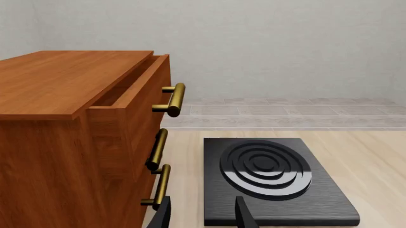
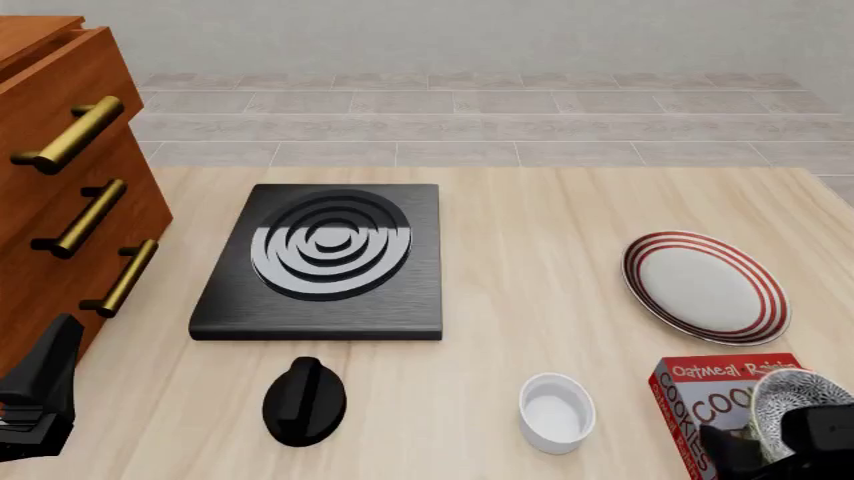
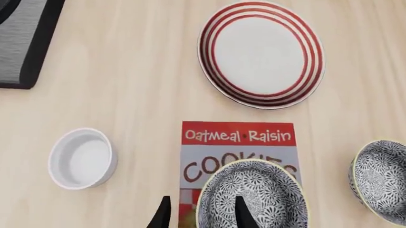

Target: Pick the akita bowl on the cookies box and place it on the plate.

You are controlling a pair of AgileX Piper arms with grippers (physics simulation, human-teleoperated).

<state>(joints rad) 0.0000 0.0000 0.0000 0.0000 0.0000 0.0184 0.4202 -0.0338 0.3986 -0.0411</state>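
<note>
Pale wooden surface (image 2: 534, 260) carries the plate (image 2: 705, 287) beyond the cookies box (image 3: 238, 142), where the akita bowl (image 3: 252, 199) sits. Right gripper (image 3: 201, 213) fingers straddle its rim, apart. Left gripper (image 1: 204, 214) fingers are apart, holding nothing.

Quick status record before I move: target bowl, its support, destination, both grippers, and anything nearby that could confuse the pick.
target: speckled bowl, sitting on the cookies box
destination: red-striped plate, nothing on it, beyond the box
right gripper: open, fingers straddling the bowl's left rim, not closed on it
left gripper: open, holding nothing, facing the stove beside the wooden drawers
lookalike: second speckled bowl on the table beside the box
other: white ramekin on the box's other side
</note>
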